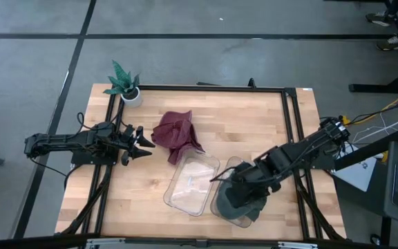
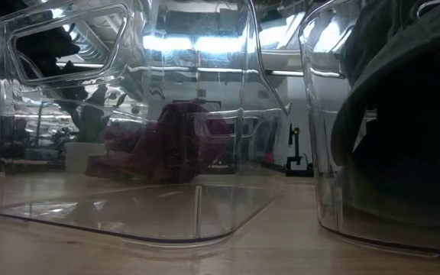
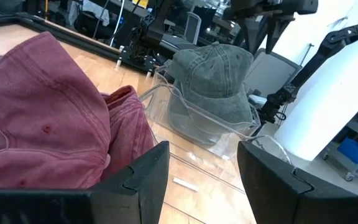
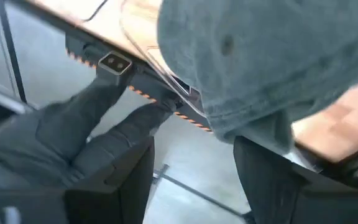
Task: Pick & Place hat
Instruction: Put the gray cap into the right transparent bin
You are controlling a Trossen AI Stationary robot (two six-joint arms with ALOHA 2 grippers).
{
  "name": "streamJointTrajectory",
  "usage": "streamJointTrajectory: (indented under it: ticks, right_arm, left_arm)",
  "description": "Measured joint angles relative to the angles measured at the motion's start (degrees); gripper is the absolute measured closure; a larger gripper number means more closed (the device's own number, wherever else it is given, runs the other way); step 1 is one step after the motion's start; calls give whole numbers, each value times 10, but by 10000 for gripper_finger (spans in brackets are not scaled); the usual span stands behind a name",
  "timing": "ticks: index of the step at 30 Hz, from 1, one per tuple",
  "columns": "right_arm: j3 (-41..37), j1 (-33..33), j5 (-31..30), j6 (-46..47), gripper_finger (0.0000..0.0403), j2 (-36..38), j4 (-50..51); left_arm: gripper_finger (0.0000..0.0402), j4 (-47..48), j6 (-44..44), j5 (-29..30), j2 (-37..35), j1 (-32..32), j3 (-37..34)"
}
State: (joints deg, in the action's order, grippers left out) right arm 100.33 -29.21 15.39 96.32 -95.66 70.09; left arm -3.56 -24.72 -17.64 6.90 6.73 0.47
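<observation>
With the grey hat (image 1: pixel 241 200) resting in its clear bin (image 1: pixel 221 207) and the right gripper (image 1: pixel 228 181) above it, jaws spread, the next step seems to be more work on the grey hat, with the red hat (image 1: pixel 177 135) just before the left gripper's (image 1: pixel 146 144) spread jaws.

Maroon hat (image 1: pixel 177 133); grey-green hat (image 1: pixel 244 199); clear bins (image 1: pixel 192 183); pale wood table (image 1: pixel 254 131).

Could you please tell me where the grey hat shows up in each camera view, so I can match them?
High view: grey hat in the right clear bin, lower right.
Low view: dark mass at right.
Left wrist view: upper centre.
Right wrist view: fills the top.
Shared landmark: the clear bin.
</observation>
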Motion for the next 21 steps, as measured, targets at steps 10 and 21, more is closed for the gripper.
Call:
streamJointTrajectory:
  ticks: [10, 21]
  right_arm:
    - [1, 28, -16, -318, 199, 42, 71]
    - [-5, 5, -144, -651, 208, 48, 196]
  left_arm:
    - [217, 0, 0, 0, 0, 0, 0]
    - [217, 0, -1, 0, 0, 0, 0]
